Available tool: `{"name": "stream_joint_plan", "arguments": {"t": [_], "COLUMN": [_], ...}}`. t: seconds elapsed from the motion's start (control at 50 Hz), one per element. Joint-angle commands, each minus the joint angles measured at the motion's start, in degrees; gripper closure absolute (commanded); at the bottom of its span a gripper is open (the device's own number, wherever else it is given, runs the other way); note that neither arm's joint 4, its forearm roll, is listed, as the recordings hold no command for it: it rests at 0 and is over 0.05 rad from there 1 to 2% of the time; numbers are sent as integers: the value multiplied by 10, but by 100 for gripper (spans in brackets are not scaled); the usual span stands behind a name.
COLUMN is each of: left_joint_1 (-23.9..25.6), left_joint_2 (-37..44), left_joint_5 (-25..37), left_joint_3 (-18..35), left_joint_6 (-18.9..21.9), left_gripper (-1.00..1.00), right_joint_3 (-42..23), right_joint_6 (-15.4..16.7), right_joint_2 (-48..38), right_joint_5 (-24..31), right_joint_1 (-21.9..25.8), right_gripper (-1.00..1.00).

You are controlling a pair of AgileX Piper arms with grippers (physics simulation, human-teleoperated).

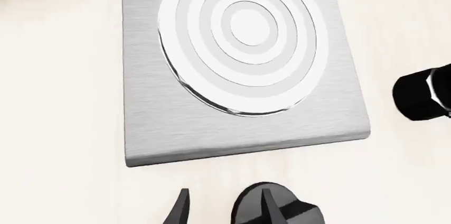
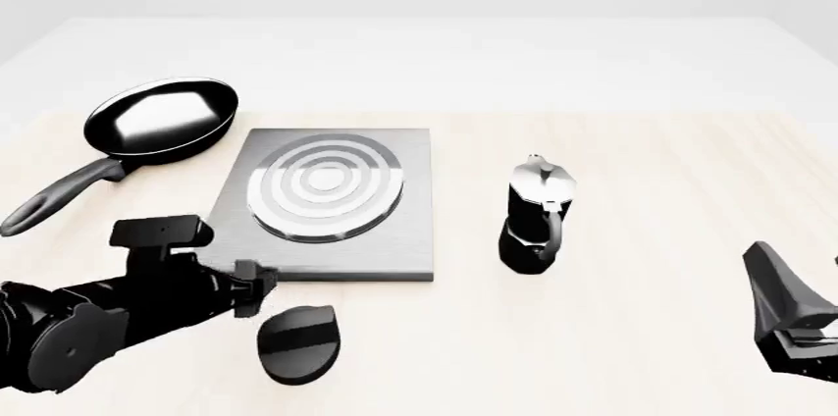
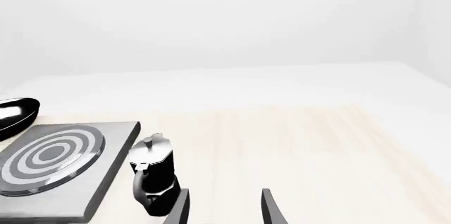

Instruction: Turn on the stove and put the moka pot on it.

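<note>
The stove (image 2: pixel 328 205) is a flat grey plate with silver burner rings (image 1: pixel 243 34), lying left of centre. Its black oval knob (image 2: pixel 298 342) lies apart on the table, in front of the plate's near edge. My left gripper (image 1: pixel 224 195) hovers open just above that edge; one of its fingers (image 1: pixel 271 208) overlaps the knob (image 1: pixel 282 211), the other stands clear of it. The moka pot (image 2: pixel 535 215) stands upright right of the stove, silver lid on, handle facing the arms. My right gripper (image 3: pixel 224 195) is open and empty, low at the front right, well short of the pot (image 3: pixel 155 182).
A black frying pan (image 2: pixel 160 120) lies at the back left beside the stove, its handle (image 2: pixel 59 198) pointing toward the left arm. The left arm's body (image 2: pixel 92 323) fills the front-left corner. Bare table stretches to the right of the pot.
</note>
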State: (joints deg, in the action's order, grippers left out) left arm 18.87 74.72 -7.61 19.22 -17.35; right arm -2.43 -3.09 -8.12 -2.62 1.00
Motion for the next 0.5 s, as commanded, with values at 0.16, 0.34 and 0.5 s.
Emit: {"name": "stream_joint_plan", "arguments": {"t": [0.16, 0.34, 0.5], "left_joint_1": [-130, -172, -222], "left_joint_2": [-269, -383, -607], "left_joint_5": [31, -42, -16], "left_joint_3": [-21, -104, -183], "left_joint_6": [-10, 21, 75], "left_gripper": [-100, -100, -100], "right_joint_3": [-189, -263, -313], "right_joint_6": [19, -38, -40], "right_joint_2": [-142, -204, -249], "right_joint_5": [143, 221, 270], "right_joint_1": [84, 105, 131], "right_gripper": [-100, -100, -100]}}
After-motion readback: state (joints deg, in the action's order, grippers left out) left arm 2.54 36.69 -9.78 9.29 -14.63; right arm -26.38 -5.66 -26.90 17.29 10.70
